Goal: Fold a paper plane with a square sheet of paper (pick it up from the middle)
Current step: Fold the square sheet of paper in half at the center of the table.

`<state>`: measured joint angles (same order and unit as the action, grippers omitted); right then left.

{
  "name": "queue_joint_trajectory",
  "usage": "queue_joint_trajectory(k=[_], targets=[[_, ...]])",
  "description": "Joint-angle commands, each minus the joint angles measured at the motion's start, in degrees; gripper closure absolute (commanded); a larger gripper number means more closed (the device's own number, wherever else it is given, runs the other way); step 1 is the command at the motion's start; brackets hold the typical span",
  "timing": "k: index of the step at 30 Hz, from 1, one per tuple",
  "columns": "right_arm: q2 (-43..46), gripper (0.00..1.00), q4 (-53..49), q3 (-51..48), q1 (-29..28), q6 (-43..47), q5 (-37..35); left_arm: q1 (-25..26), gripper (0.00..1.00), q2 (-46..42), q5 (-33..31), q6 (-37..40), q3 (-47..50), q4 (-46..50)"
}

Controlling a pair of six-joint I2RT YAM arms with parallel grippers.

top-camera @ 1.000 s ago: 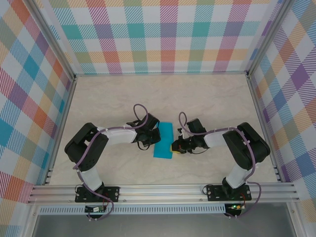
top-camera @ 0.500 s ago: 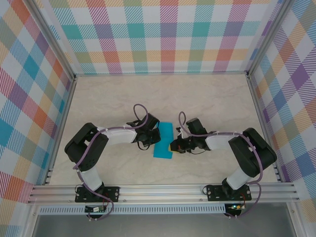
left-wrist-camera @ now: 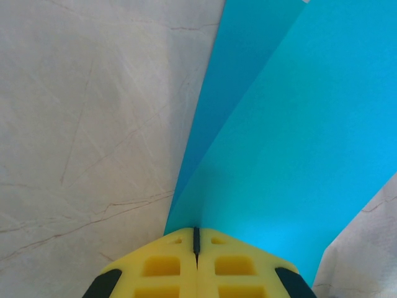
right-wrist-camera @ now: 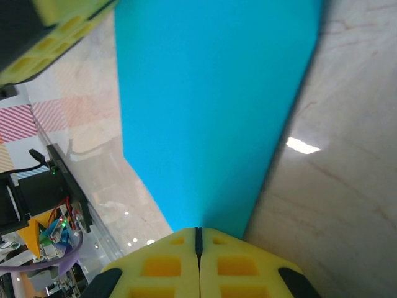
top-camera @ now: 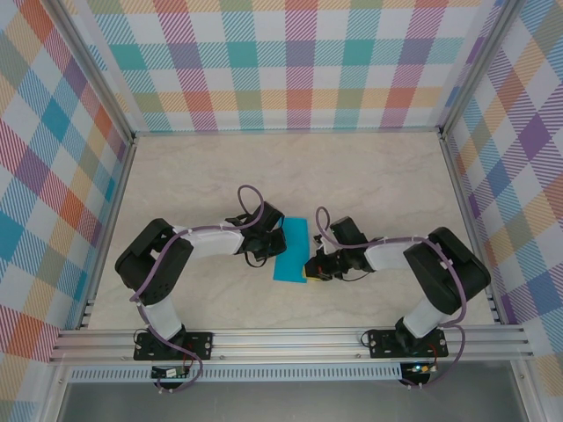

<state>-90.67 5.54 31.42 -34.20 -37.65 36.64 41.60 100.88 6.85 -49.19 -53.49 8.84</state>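
Note:
The square sheet of paper lies on the table between my two arms as a narrow teal strip, folded over on itself. In the left wrist view its upper layer stands slightly off the darker lower layer. My left gripper is shut, with its yellow tips against the strip's left edge. My right gripper is also shut, and its tips meet the near right corner of the sheet. I cannot tell whether either gripper pinches the paper or just presses on it. No finished paper plane is in view.
The pale marble-look table is walled in by checked panels on three sides. An aluminium rail carrying both arm bases runs along the near edge. My left gripper's yellow finger appears at the top left of the right wrist view.
My right gripper has slid a little toward the near end of the strip, and its elbow has swung outward. The left arm and the paper have stayed still.

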Motion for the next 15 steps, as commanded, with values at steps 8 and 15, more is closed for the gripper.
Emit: queue_joint_trajectory(k=[8,15], targets=[[-1.67,0.94,2.28,-2.23,-1.27,1.92,1.49,0.93,1.0,2.12,-1.32,0.54,1.86,3.11],[-1.96,0.95,-1.11,-2.91,-1.66,3.38,-1.73,0.87,1.0,2.04,-1.32,0.55,2.04,3.29]])
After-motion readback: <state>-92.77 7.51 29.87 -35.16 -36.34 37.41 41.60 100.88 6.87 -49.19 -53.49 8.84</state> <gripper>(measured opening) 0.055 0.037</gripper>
